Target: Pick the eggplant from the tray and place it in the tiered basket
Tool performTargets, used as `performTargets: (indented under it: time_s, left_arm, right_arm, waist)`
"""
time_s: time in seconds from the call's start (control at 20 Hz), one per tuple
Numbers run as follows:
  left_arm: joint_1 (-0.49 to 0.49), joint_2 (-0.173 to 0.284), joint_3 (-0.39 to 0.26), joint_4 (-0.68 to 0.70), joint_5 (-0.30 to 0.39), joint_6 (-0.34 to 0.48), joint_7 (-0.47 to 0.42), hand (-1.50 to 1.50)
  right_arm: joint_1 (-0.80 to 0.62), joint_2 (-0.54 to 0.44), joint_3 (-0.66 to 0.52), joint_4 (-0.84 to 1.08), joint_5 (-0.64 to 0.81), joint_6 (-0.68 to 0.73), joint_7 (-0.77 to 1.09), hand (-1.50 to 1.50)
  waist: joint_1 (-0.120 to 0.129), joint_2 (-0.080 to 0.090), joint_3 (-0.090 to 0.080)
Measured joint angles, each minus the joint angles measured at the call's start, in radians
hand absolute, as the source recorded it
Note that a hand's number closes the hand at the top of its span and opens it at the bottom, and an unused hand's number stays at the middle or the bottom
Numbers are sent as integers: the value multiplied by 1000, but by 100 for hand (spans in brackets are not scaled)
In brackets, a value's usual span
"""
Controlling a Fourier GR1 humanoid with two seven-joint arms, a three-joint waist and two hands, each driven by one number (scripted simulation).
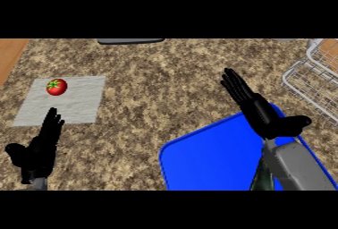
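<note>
A blue tray (204, 156) lies at the lower right of the speckled counter. My right hand (264, 116) hovers over the tray's far edge, open, its fingers straight and pointing up and left, its thumb sticking out to the right. A dark green sliver, probably the eggplant (260, 179), shows just left of my right forearm at the bottom edge; the forearm hides most of it. The white wire tiered basket (310, 80) stands at the upper right, partly cut off by the view's edge. My left hand (40, 147) rests open at the lower left, fingers up.
A red tomato (57, 86) sits on a grey mat (73, 107) at the left. A dark flat object (131, 40) lies at the counter's far edge. A wooden strip (10, 53) borders the counter at the upper left.
</note>
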State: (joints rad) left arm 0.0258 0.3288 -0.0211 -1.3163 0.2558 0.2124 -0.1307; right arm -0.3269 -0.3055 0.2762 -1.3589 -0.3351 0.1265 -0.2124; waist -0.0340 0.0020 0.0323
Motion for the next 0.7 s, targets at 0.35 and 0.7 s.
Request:
performTargets:
  time_s: [0.35,0.7]
  left_arm:
    - [-17,94,23,-25,-79,43,-3,0]
    - [-10,141,28,-48,-118,59,3,0]
  right_arm:
    - [197,64,-272,21,-137,-297,2,150]
    - [413,65,-445,92,-137,-667,130,-150]
  waist:
    - [-118,-24,-17]
    - [-136,-29,-70]
